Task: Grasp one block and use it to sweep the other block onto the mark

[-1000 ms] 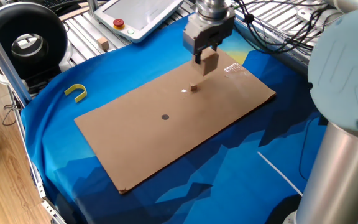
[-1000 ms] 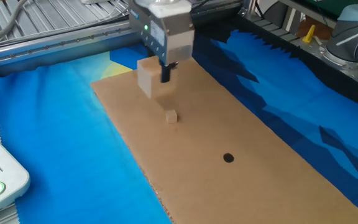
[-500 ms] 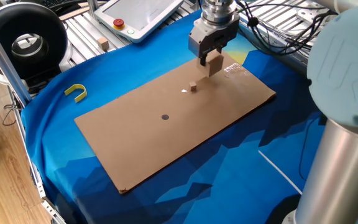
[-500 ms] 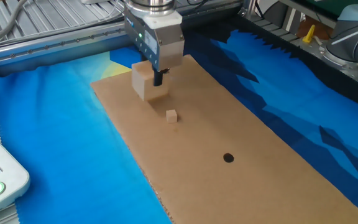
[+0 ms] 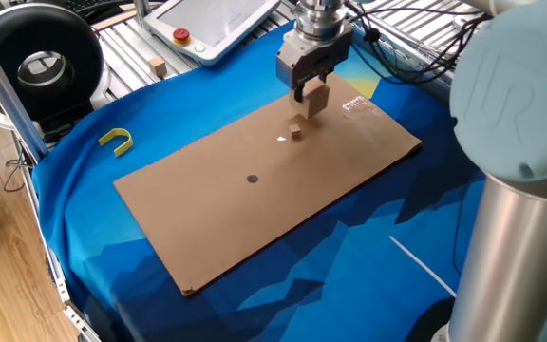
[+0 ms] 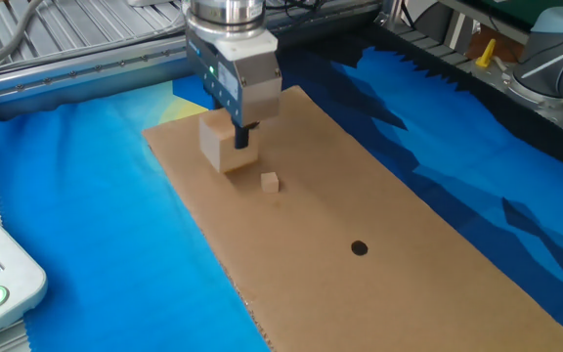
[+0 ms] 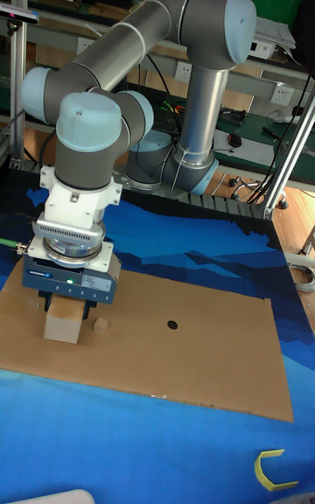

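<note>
My gripper (image 5: 311, 95) (image 6: 231, 143) (image 7: 65, 316) is shut on the large light-tan block (image 5: 316, 101) (image 6: 219, 148) (image 7: 62, 320), held low over the brown cardboard sheet (image 5: 254, 209). The tiny tan-brown block (image 5: 295, 131) (image 6: 270, 182) (image 7: 101, 325) lies on the sheet just beside the held block, with a small gap between them. The mark, a dark round dot (image 5: 252, 179) (image 6: 359, 248) (image 7: 172, 325), sits farther along the sheet beyond the tiny block. Whether the large block touches the sheet I cannot tell.
A blue cloth (image 5: 141, 104) lies under the sheet. A white fleck (image 5: 282, 139) and a shiny tape patch (image 5: 357, 104) mark the sheet near the gripper. A yellow hook-shaped piece (image 5: 116, 141) lies on the cloth. A tablet-like pendant (image 5: 207, 24) and black reel (image 5: 41, 62) stand behind.
The gripper has carried the large block a little lower and sideways, still right behind the tiny block. The tiny block has not moved.
</note>
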`<move>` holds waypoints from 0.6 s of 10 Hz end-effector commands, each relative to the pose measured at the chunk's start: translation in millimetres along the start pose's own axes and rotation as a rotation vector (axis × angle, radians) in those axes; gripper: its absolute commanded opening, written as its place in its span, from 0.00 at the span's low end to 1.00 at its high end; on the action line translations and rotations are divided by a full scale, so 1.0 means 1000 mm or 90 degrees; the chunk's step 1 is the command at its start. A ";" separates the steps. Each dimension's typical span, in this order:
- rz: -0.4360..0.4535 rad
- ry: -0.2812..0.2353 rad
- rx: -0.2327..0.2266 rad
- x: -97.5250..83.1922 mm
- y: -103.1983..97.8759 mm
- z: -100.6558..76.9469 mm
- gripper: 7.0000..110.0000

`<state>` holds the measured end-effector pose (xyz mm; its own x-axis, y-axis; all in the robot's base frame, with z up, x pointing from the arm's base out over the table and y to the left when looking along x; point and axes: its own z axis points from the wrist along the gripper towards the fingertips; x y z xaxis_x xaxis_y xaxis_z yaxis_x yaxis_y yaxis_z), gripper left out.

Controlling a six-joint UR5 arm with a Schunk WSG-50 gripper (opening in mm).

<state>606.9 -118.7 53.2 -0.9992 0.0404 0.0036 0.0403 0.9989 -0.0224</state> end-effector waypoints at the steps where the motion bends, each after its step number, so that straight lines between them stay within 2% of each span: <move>1: -0.039 0.014 -0.021 0.001 0.015 0.010 0.00; 2: -0.056 0.022 -0.034 0.007 0.023 0.010 0.00; 3: -0.064 0.026 -0.032 0.011 0.025 0.008 0.00; 4: -0.027 0.017 -0.027 0.010 0.023 0.006 0.00; 5: 0.004 0.013 -0.003 0.008 0.011 0.008 0.00; 6: 0.015 0.017 0.000 0.010 0.008 0.013 0.00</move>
<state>599.1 -105.9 43.8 -0.9995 0.0112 0.0312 0.0109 0.9999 -0.0108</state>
